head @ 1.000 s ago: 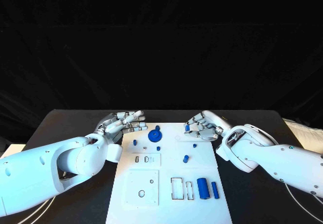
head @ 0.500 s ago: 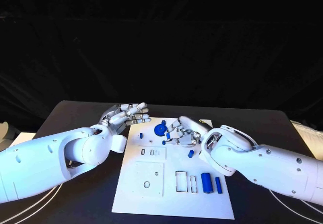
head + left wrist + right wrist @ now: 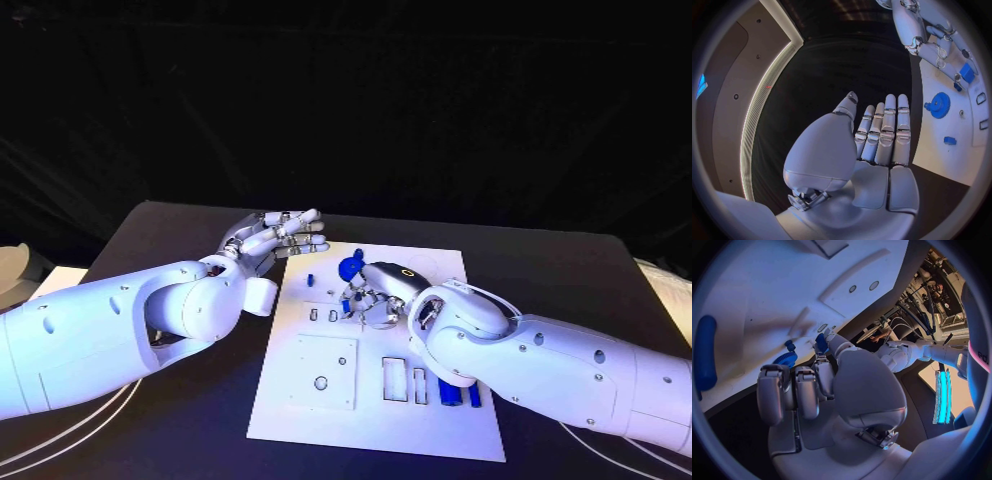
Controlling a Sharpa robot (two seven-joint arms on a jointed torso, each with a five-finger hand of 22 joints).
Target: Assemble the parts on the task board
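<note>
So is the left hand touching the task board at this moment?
Apart. In the left wrist view the left hand is open, fingers straight, over the black table beside the task board; dark table shows between the fingers and the board's edge.

Head camera looking down at task board point(image 3: 378, 400), wrist cameras close behind each hand, sharing the board

One task board point(image 3: 378, 420), two hands, perhaps six blue parts point(image 3: 351, 267).
</note>
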